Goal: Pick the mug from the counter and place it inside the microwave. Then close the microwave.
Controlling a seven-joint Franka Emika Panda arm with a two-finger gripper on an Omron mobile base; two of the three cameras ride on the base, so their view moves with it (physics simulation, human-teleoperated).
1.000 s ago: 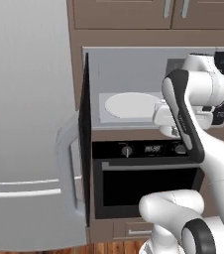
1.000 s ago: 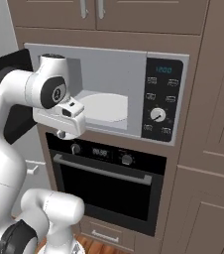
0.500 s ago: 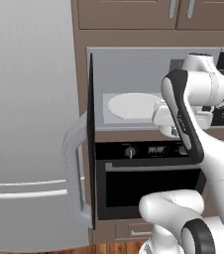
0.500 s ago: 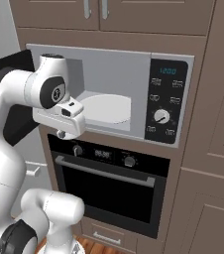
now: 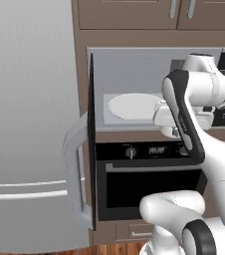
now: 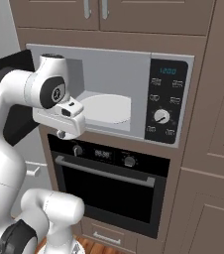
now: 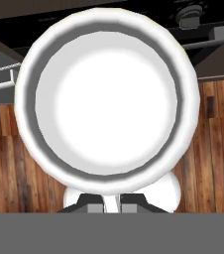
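Observation:
In the hand view I look straight down into the white mug (image 7: 106,101), which hangs over the wooden floor. My gripper (image 7: 111,204) is shut on the mug's near side. Seen from the base, the gripper (image 6: 61,133) points down in front of the lower left edge of the microwave (image 6: 166,101) opening. The microwave (image 5: 134,69) is open, its white turntable (image 5: 134,106) bare, and its dark door (image 5: 91,139) is swung out to the left. The gripper (image 5: 173,130) hangs just outside the cavity's front edge. The counter is out of view.
A black oven (image 6: 109,183) with knobs sits directly under the microwave. A large grey fridge (image 5: 30,124) stands left of the open door, whose silver handle (image 5: 74,174) juts toward me. Brown cabinets (image 6: 208,173) fill the right side and the space above.
The whole picture has shifted slightly, so the camera moved a little. The hand stays in front of the microwave opening, shut on the mug; the door stands as open as before.

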